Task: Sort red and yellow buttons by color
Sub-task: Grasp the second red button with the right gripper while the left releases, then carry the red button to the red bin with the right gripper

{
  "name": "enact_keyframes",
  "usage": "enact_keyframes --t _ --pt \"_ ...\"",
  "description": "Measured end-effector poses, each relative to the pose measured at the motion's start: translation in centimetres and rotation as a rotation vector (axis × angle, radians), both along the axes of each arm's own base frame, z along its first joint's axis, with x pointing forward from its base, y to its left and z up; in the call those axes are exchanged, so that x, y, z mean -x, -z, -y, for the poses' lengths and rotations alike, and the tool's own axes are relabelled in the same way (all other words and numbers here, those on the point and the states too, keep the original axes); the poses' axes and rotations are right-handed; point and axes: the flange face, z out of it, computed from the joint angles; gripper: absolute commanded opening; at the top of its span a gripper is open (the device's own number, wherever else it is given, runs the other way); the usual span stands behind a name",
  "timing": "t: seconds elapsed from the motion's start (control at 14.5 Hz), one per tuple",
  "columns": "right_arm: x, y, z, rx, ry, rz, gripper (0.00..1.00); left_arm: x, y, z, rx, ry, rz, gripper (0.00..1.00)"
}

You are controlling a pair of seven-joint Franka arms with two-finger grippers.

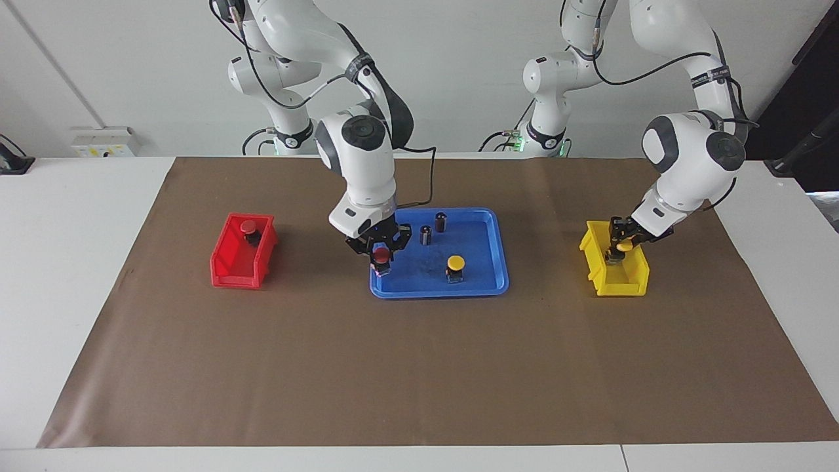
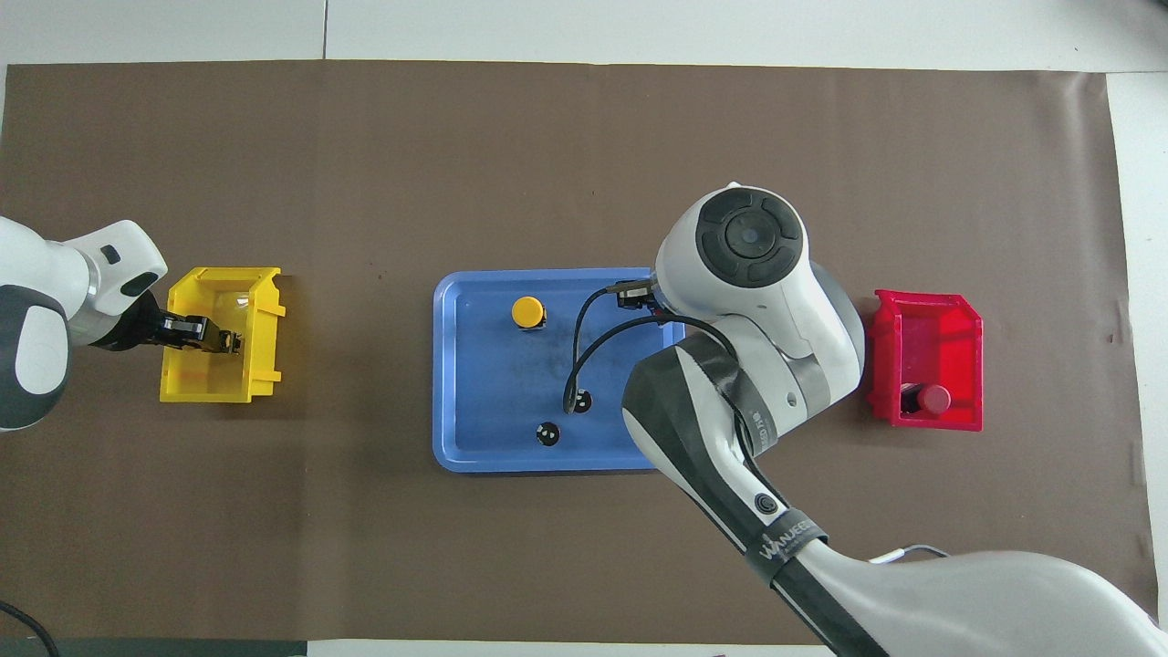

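On the brown paper mat (image 1: 419, 367), the blue plastic tray (image 1: 488, 275) lies between your red plastic bin (image 1: 229, 265) and yellow plastic bin (image 1: 606, 278). Your right gripper (image 1: 381, 252), over the tray, is clamped on 1 red-capped button (image 1: 381, 255), while your left gripper (image 1: 620, 244), over the yellow bin, is releasing 1 yellow-capped button (image 1: 624, 246). Next, I judge, carry red to the red bin, where 1 red button (image 1: 248, 227) lies, then fetch the tray's last yellow button (image 1: 455, 263).
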Motion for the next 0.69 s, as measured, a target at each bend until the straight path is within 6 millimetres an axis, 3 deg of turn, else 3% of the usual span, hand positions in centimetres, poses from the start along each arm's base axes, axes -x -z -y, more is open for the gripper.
enact_keyframes --t 0.14,0.28,0.55,0.69 --pt "-0.7 -3.6 2.7 0.006 -0.014 0.004 0.23 0.0 0.0 0.0 0.000 -0.001 -0.001 0.48" --pt "-1.6 -5.8 6.8 0.011 -0.040 0.012 0.23 0.0 0.1 0.0 0.000 -0.002 -0.001 0.48" --pt "-3.5 -6.3 17.5 0.008 -0.042 -0.035 0.23 -0.3 -0.5 0.0 0.000 -0.001 -0.001 0.60" --pt "-3.8 -6.0 22.6 -0.029 -0.025 -0.058 0.23 -0.9 -2.6 0.0 0.002 0.000 -0.018 0.68"
